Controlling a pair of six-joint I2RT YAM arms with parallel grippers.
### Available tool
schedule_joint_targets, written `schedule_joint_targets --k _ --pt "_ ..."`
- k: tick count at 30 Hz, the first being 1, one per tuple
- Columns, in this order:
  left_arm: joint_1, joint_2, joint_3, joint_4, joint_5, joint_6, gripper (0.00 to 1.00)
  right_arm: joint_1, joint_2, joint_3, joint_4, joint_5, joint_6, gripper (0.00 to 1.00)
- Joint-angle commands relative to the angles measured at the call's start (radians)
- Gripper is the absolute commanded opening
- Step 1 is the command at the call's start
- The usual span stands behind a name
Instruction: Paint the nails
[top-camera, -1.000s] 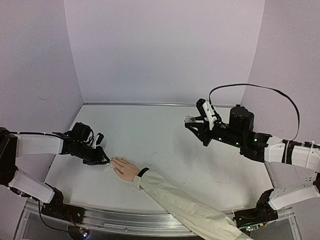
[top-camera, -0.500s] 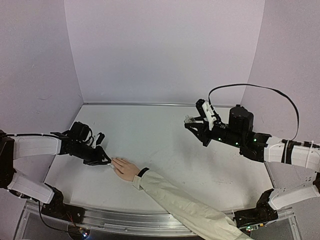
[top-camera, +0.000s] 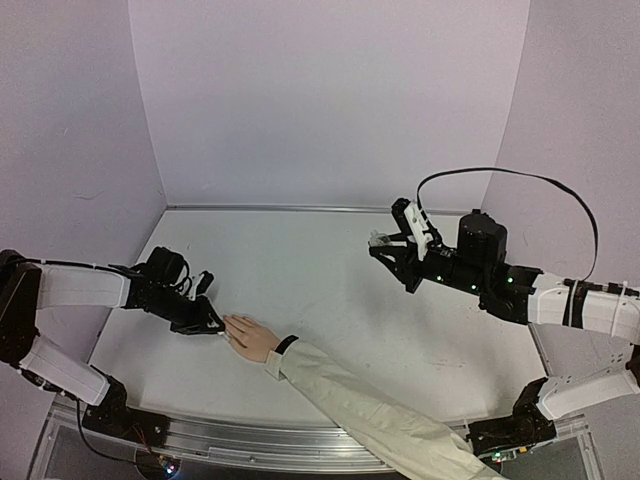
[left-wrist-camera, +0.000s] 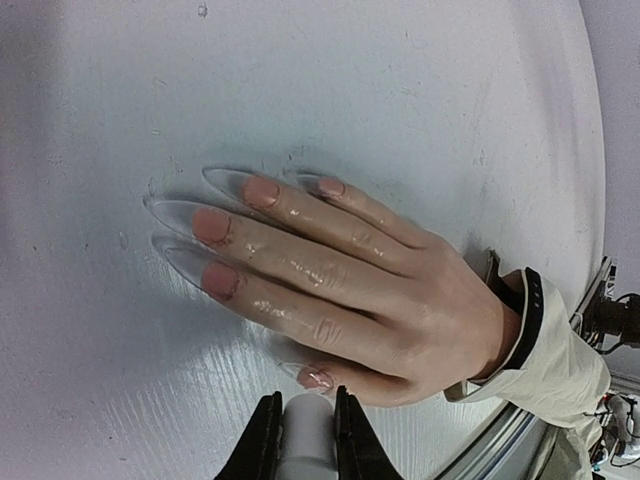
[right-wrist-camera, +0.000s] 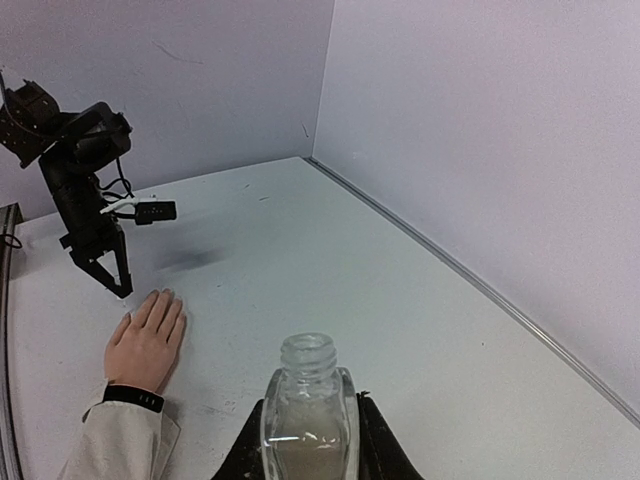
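Observation:
A light-skinned hand (left-wrist-camera: 370, 290) lies flat on the table, with a black wristband (left-wrist-camera: 524, 310) and a cream sleeve (top-camera: 370, 412). Its nails (left-wrist-camera: 211, 225) look pinkish with long clear tips. My left gripper (left-wrist-camera: 306, 398) is shut on a white cylindrical brush handle (left-wrist-camera: 307, 435), whose end sits right at the thumb nail (left-wrist-camera: 314, 379). In the top view the left gripper (top-camera: 212, 325) touches the hand (top-camera: 252, 338) at its fingertips. My right gripper (right-wrist-camera: 308, 408) is shut on an open glass polish bottle (right-wrist-camera: 306, 375), held in the air at the right (top-camera: 383, 243).
Lilac walls close in the white table (top-camera: 300, 270) at the back and both sides. A metal rail (top-camera: 300, 440) runs along the near edge. A black cable (top-camera: 500, 175) loops over the right arm. The right wrist view shows the left arm (right-wrist-camera: 85, 190) above the hand (right-wrist-camera: 145, 340).
The left arm has shifted slightly, with its gripper tip staying at the hand's near fingertips. The right arm and bottle have not moved.

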Motion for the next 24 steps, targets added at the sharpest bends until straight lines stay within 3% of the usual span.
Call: schedule_joint_targets --k 1,24 --pt "-0.001 0.003 0.037 0.053 0.014 0.012 0.0 -0.005 0.005 0.012 0.064 0.001 0.0 0.0" --pt "-0.001 -0.048 0.024 0.052 -0.113 -0.009 0.0 -0.005 0.016 0.015 0.062 -0.002 0.0 0.0"
